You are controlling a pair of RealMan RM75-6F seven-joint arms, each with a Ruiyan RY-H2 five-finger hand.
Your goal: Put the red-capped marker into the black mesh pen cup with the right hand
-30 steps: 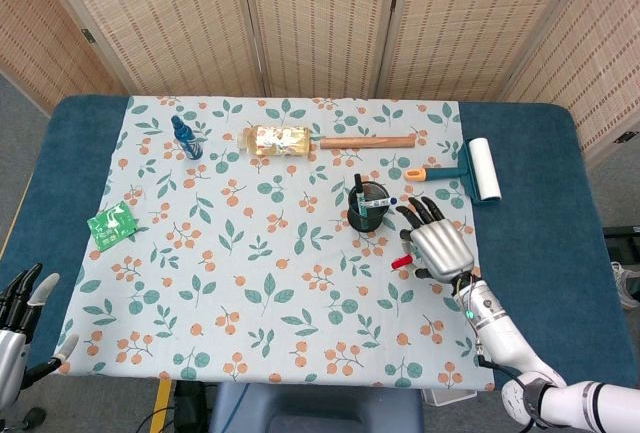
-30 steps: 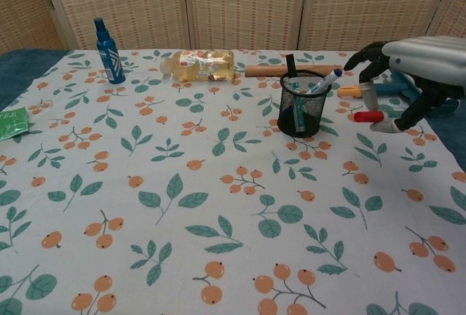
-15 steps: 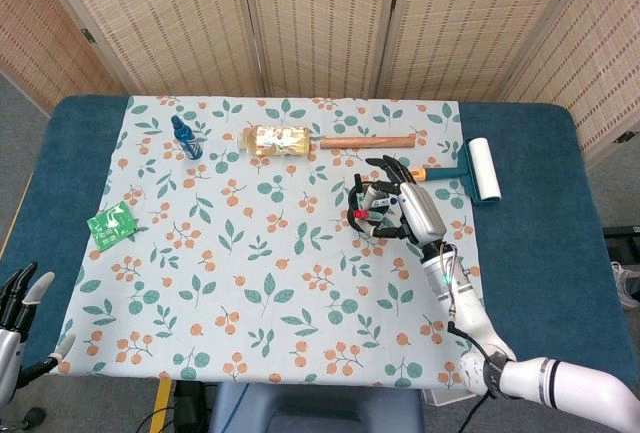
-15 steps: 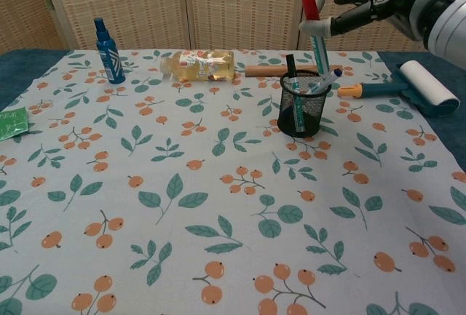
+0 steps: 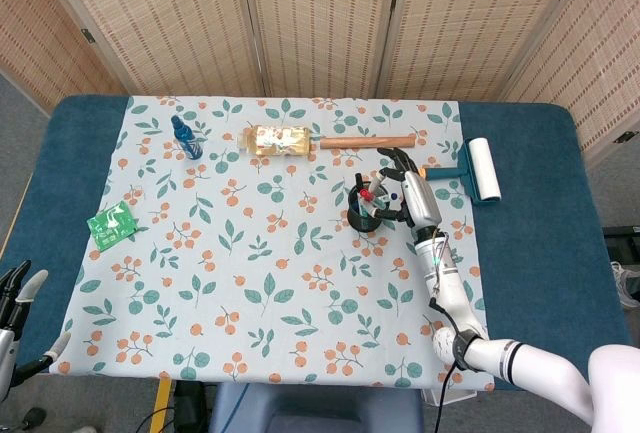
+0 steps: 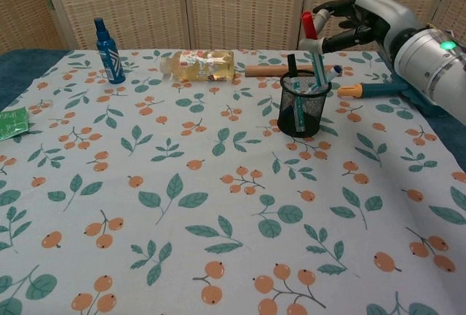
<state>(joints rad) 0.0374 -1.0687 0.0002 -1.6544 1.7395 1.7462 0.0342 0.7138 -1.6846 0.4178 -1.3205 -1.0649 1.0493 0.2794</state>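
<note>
The black mesh pen cup stands right of the cloth's middle with several pens in it. My right hand hovers just above and to the right of its rim. It pinches the red-capped marker near the cap between thumb and a finger. The marker stands nearly upright, red cap on top, and its lower end dips inside the cup. My left hand hangs off the table's near left corner, fingers apart, holding nothing.
A blue spray bottle stands at the far left. A clear bottle lies next to a wooden rod behind the cup. A teal lint roller lies to the right and a green packet on the left.
My right hand lifted the marker off the cloth, carried it over the cup and has now lowered it, so its lower end sits inside the cup.
</note>
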